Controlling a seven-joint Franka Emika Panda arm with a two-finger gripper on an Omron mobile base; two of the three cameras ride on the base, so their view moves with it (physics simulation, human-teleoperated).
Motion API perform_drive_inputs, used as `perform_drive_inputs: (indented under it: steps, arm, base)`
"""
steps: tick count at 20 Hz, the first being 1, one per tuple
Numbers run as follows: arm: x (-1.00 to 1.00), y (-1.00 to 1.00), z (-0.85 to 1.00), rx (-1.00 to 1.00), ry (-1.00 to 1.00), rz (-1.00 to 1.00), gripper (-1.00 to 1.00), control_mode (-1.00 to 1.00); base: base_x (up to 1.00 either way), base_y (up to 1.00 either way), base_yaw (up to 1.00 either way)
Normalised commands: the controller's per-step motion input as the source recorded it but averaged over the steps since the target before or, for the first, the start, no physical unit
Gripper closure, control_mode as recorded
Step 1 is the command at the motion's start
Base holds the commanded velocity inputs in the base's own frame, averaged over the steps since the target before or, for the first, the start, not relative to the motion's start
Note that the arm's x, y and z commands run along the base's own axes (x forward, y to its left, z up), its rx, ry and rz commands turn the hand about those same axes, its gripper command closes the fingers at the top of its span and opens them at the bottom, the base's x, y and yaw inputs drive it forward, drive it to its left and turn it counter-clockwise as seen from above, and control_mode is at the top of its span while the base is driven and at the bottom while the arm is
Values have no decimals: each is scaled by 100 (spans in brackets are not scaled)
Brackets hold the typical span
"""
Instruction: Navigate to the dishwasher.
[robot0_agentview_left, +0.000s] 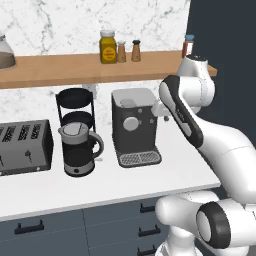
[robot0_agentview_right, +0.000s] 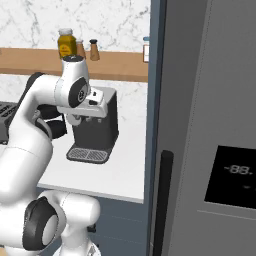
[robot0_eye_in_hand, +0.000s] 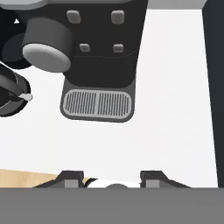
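Note:
The dishwasher is out of view. My gripper (robot0_eye_in_hand: 113, 180) hangs over the white counter (robot0_eye_in_hand: 175, 109), pointing down in front of the black coffee machine (robot0_eye_in_hand: 103, 52). Its two fingertips (robot0_eye_in_hand: 72, 177) stand wide apart with nothing between them, so it is open. From the left base view my arm (robot0_agentview_left: 187, 117) bends over the right end of the counter (robot0_agentview_left: 125, 185), beside the coffee machine (robot0_agentview_left: 134, 125).
A black kettle (robot0_agentview_left: 77, 147) and a toaster (robot0_agentview_left: 25, 145) stand left of the coffee machine. A wooden shelf (robot0_agentview_left: 60, 67) holds a yellow jar (robot0_agentview_left: 107, 46) and shakers. Blue-grey drawers (robot0_agentview_left: 30, 227) run under the counter. A tall grey fridge (robot0_agentview_right: 210, 125) stands to the right.

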Motion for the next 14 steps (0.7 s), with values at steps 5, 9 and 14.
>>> perform_drive_inputs:
  steps: [5, 9, 14]
  arm:
    - [0, 0, 0, 0, 0, 0, -100, 100]
    - [0, 0, 0, 0, 0, 0, -100, 100]
    - [0, 0, 0, 0, 0, 0, -100, 100]
  base:
    - [0, 0, 0]
    - [0, 0, 0]
    - [0, 0, 0]
